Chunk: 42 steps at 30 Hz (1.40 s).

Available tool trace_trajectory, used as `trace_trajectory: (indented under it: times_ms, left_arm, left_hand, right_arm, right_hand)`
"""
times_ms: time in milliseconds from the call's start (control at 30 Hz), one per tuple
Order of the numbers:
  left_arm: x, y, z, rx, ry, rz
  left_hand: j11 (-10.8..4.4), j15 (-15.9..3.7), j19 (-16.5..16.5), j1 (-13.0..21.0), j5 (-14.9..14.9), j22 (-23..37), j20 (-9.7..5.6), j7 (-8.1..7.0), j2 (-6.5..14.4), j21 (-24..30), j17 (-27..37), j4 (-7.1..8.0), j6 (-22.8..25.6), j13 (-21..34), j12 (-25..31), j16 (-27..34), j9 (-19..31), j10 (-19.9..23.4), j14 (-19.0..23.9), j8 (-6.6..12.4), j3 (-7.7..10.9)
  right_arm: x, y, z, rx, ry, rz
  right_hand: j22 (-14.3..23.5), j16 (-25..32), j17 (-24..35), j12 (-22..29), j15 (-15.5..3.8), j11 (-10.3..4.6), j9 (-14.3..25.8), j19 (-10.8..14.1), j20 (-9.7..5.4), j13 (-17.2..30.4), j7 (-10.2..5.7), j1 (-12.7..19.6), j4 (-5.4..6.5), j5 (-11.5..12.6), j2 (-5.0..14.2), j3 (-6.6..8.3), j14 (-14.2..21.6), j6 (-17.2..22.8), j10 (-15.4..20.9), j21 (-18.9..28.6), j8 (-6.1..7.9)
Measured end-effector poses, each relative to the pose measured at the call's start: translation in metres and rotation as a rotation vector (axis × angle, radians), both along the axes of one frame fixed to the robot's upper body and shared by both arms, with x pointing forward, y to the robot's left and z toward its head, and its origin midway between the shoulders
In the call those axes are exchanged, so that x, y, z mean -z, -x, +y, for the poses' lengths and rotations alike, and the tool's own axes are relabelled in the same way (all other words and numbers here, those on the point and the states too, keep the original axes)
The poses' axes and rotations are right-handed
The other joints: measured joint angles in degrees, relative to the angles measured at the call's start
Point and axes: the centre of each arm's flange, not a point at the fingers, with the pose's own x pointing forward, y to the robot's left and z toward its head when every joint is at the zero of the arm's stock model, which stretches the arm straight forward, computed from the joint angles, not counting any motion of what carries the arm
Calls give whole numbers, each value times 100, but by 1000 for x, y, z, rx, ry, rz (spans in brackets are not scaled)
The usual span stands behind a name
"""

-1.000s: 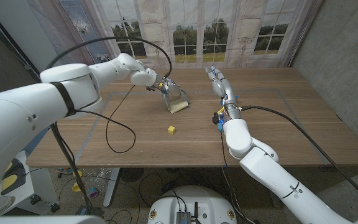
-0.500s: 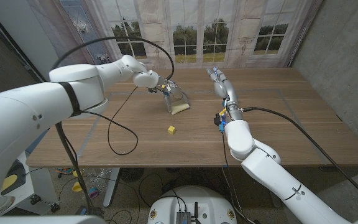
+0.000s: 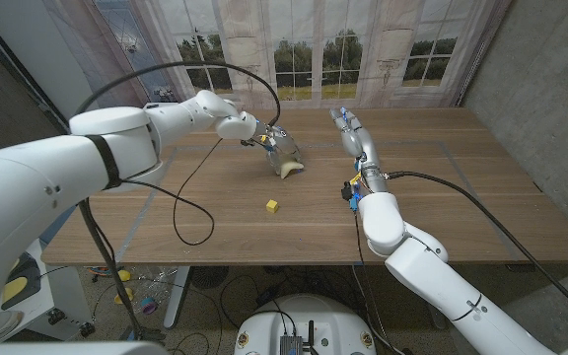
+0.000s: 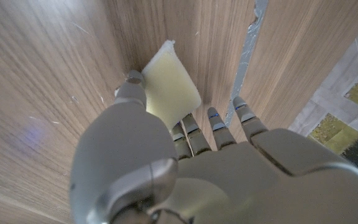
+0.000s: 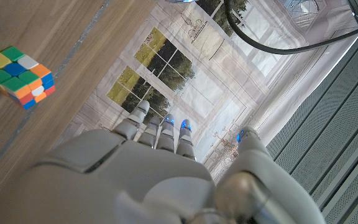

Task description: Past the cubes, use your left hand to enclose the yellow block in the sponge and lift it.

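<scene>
The left hand (image 3: 276, 148) grips the sponge (image 3: 287, 168) on the tabletop (image 3: 461, 197). The yellow block (image 3: 272, 206) lies apart, nearer the robot. The right hand (image 3: 348, 128) is open.

Table layout: sponge and left hand up the middle, block in front, right hand to the right.

In the head view the table (image 3: 481, 212) spans the middle of the frame. The left hand (image 3: 276, 145) sits at upper centre, on the sponge (image 3: 288, 168), which lies on the table just below and right of it. The block (image 3: 272, 206) lies on the table lower centre, in front of the sponge and apart from it. The right hand (image 3: 348, 128) stands right of the sponge, near the table's far edge. In the right wrist view a puzzle cube (image 5: 18, 76) lies on the table at upper left, apart from the right hand (image 5: 160, 168).
</scene>
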Motion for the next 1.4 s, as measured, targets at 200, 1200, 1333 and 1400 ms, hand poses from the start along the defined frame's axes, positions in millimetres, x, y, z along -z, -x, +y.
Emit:
trace_trajectory:
  times_ms: [200, 1200, 1333, 1400]
  left_arm:
    - [2, 1, 1, -1, 5, 1]
    - [-24, 49, 6, -13, 69, -92]
    - [-27, 61, 5, -15, 88, -110]
    - [-27, 65, 5, -21, 93, -115]
  left_hand:
    - [101, -9, 74, 154, -129, 6, -12, 61, 163, 0, 1, -66, 61, -11, 6, 0, 0, 100, 195, 2, 127]
    - [-332, -5, 82, 23, -277, 29, -21, -143, 93, -44, -11, -42, 667, 27, -147, -33, 48, 651, 376, -178, 102]
    - [-331, -15, 82, 23, -277, 29, -21, -143, 93, -44, -11, -42, 667, 26, -169, -33, 48, 651, 385, -178, 102]
    - [-331, -15, 82, 23, -277, 29, -21, -143, 93, -44, -11, -18, 667, 27, -172, -55, 48, 651, 385, -179, 78]
  right_arm:
    - [1, 2, -1, 3, 3, -6]
    - [13, 3, -13, -29, -12, -25]
    - [16, 2, -17, -39, -14, -25]
    - [18, 1, -20, -46, -14, -29]
  right_hand:
    - [0, 0, 0, 0, -22, -12, 0, 31, -31, 0, 14, 0, 0, 0, 0, 0, 23, 28, 32, 0, 0]
    - [1, 0, 1, 0, -9, -22, 0, 30, -30, 0, 13, 0, 0, 0, 0, 0, 51, 27, 40, 0, 0]
    - [1, 0, 1, 0, -9, -22, 0, 30, -30, 0, 13, 0, 0, 0, 0, 0, 51, 27, 40, 0, 0]
    - [1, 0, 1, 0, -9, -22, 0, 30, -30, 0, 13, 0, 0, 0, 0, 0, 51, 26, 40, 0, 0]
